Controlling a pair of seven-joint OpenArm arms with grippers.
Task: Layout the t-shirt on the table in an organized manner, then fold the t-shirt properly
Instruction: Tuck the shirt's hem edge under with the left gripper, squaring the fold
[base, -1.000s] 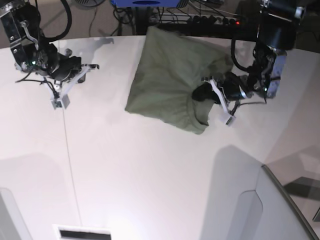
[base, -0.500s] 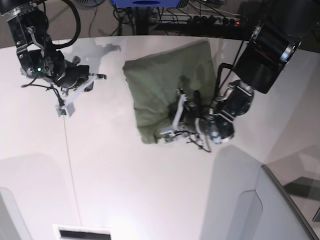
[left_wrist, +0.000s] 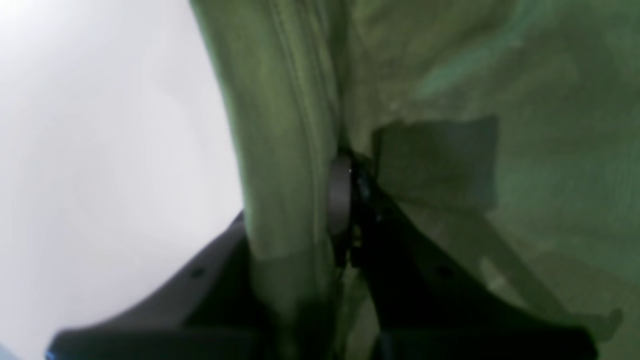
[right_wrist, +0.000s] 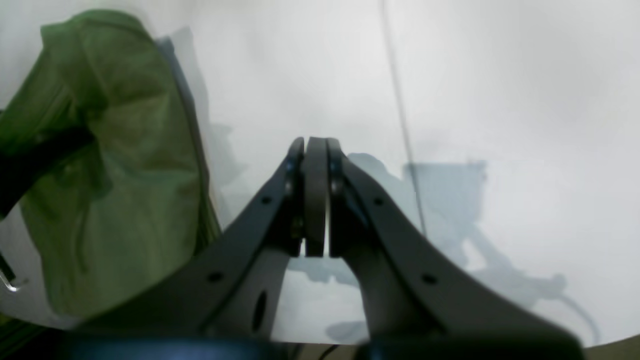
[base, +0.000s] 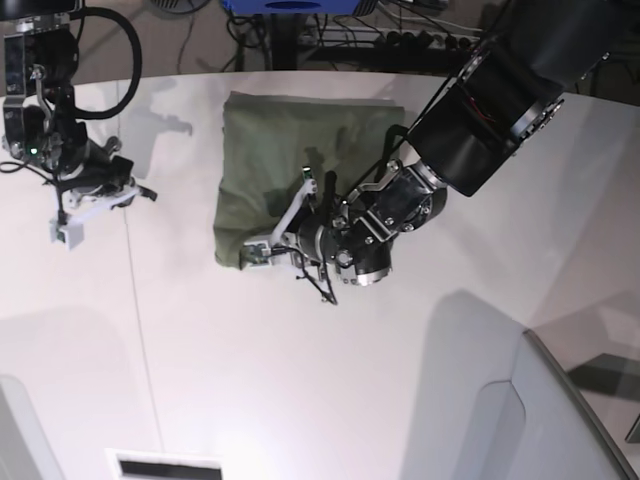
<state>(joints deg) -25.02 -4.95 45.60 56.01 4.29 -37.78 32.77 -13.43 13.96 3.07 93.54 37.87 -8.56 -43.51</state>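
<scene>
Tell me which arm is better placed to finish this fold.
Left, probably. The left claw is already shut on a fold of the olive-green cotton t-shirt over the white table. The right claw is shut, holds nothing, and sits apart from it.

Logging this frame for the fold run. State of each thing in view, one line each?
t-shirt: folded over on itself, lying on the table, one edge pinched and lifted by the left claw.
left claw: shut on a fold of the t-shirt, low over the cloth.
right claw: shut, holding nothing, off to the side of the t-shirt.
table: white, with a thin seam line; t-shirt at its far side.
</scene>
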